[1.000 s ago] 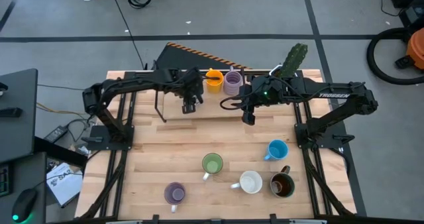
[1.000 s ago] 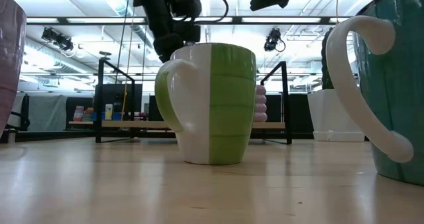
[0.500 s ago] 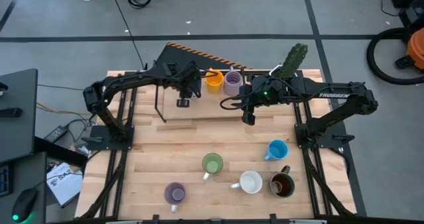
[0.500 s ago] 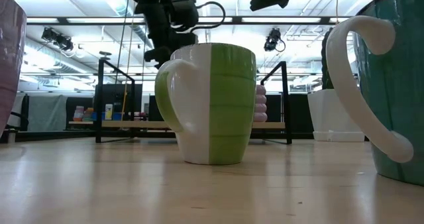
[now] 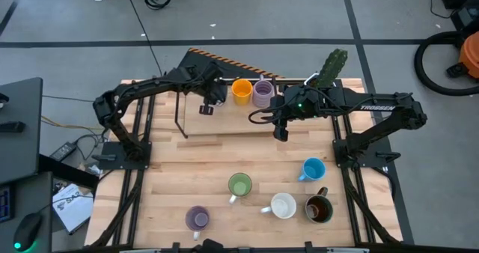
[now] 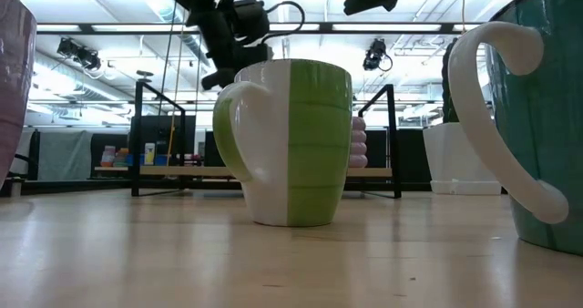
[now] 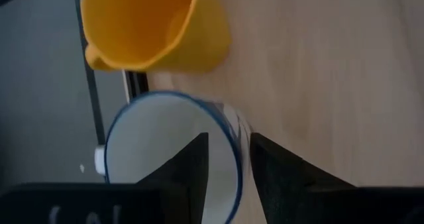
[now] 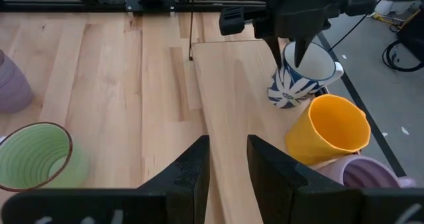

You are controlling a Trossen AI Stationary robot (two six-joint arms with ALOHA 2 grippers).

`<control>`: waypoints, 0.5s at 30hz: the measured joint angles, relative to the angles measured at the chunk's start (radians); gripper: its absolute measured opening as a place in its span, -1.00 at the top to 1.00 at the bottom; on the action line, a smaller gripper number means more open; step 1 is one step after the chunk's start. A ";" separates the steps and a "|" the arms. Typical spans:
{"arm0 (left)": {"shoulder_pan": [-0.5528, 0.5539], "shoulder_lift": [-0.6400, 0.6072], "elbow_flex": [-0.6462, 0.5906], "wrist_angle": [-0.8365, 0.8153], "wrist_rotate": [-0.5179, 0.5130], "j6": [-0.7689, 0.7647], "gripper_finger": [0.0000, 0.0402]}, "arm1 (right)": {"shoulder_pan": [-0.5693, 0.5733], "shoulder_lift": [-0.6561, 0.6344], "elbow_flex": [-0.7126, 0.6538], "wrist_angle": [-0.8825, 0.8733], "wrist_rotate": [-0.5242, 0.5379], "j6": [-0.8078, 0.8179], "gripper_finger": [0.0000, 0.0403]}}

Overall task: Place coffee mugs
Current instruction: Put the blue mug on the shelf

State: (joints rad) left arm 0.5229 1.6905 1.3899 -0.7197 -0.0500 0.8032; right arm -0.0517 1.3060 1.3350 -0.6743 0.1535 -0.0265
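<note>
A: Where is the left claw [image 8: 286, 44]?

B: At the raised wooden shelf [image 8: 232, 111] along the worktop's [image 5: 187, 178] far edge, fingers straddling the rim of a white ceramic mug with blue stripes [image 8: 299, 75] but not yet pinching it. Just beside it stands an orange ceramic mug [image 8: 328, 129], then a lavender one [image 5: 263, 93].

A: And the right claw [image 5: 281, 132]?

B: Hovering beside the shelf, fingers slightly apart, holding nothing. A green mug [image 5: 239, 186] sits nearer the front.
</note>
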 joint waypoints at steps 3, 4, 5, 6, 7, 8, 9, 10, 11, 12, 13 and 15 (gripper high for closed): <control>0.003 0.000 0.000 0.015 0.025 -0.005 0.42 | 0.000 0.000 0.000 0.000 0.000 0.000 0.47; 0.003 0.000 0.000 0.015 0.027 -0.005 0.42 | 0.000 0.000 0.000 0.000 0.000 0.000 0.47; 0.003 0.000 0.000 0.015 0.027 -0.006 0.42 | 0.000 0.000 0.000 0.000 0.000 0.000 0.47; 0.003 0.000 0.000 0.015 0.027 -0.007 0.42 | 0.000 0.000 0.000 0.000 0.000 0.000 0.47; 0.003 0.000 0.000 0.015 0.027 -0.014 0.42 | 0.000 0.000 0.000 0.000 0.000 -0.001 0.47; 0.003 0.000 0.000 0.015 0.026 -0.026 0.42 | 0.000 0.000 0.000 0.000 0.000 -0.001 0.47; 0.003 0.000 0.000 0.015 0.027 -0.036 0.42 | 0.000 0.000 0.000 0.000 0.000 0.000 0.47; 0.003 0.000 0.000 0.015 0.026 -0.043 0.42 | 0.000 0.000 0.000 0.000 0.000 0.000 0.47; 0.003 0.000 0.000 0.016 0.027 -0.052 0.42 | 0.000 0.000 0.000 0.000 0.000 0.000 0.47; 0.003 0.001 0.000 0.017 0.028 -0.056 0.42 | 0.000 0.000 0.000 0.000 0.000 0.000 0.47; 0.003 0.003 0.000 0.019 0.029 -0.056 0.42 | 0.000 0.000 0.000 0.000 0.000 0.000 0.47; 0.003 0.006 0.000 0.019 0.035 -0.053 0.42 | 0.000 0.000 0.000 0.001 0.000 0.000 0.47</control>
State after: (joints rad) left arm 0.5255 1.6962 1.3896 -0.7002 -0.0149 0.7504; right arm -0.0517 1.3060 1.3350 -0.6730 0.1535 -0.0265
